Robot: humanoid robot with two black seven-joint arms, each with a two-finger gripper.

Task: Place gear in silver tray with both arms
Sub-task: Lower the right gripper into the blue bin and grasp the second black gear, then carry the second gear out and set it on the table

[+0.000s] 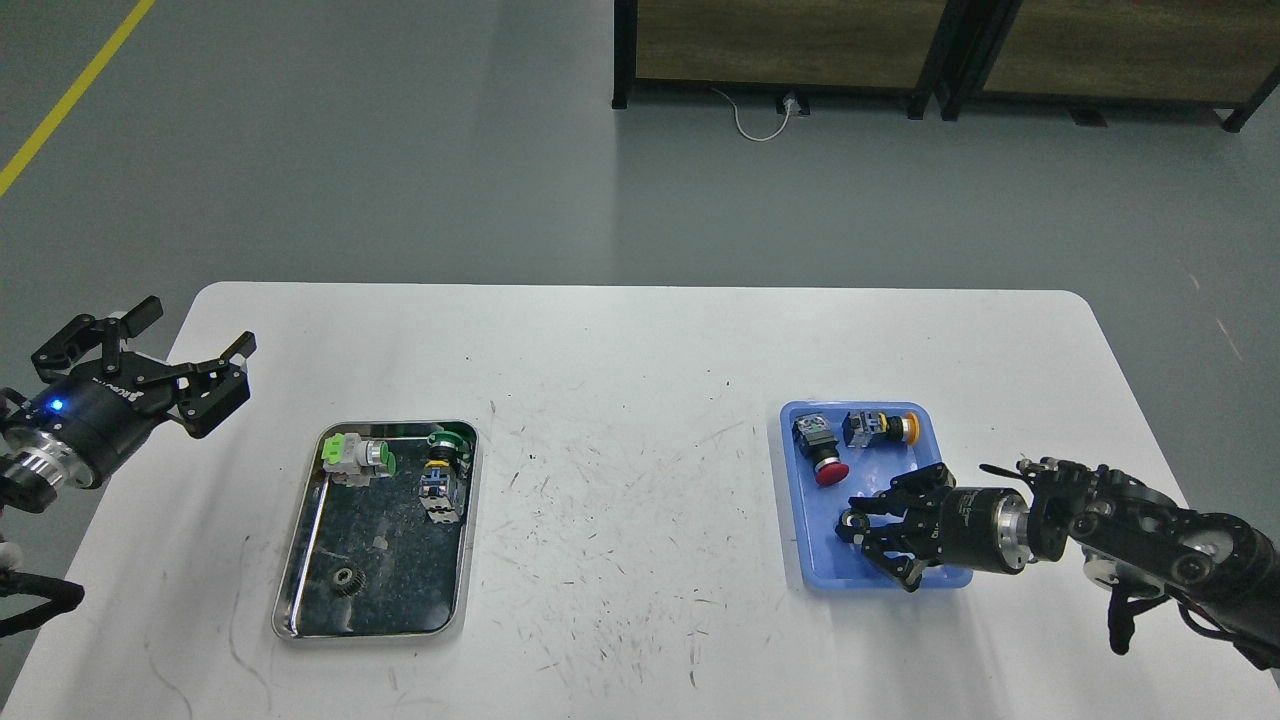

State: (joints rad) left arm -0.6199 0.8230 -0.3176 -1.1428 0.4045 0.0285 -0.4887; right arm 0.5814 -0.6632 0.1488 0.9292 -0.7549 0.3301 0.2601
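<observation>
A small black gear (850,522) lies in the blue plastic tray (812,565) at the right. My right gripper (858,526) reaches into that tray from the right, its fingers closed in on the gear from both sides. The silver tray (400,427) sits at the left and holds another black gear (347,579) near its front, a green and white switch (355,457) and a green-capped switch (443,470). My left gripper (198,326) hovers open and empty at the table's left edge, left of and behind the silver tray.
The blue tray also holds a red push button (822,452) and a yellow-tipped switch (880,427) at its back. The white table (630,400) is scratched in the middle. Dark shelving (930,50) stands on the floor beyond the table.
</observation>
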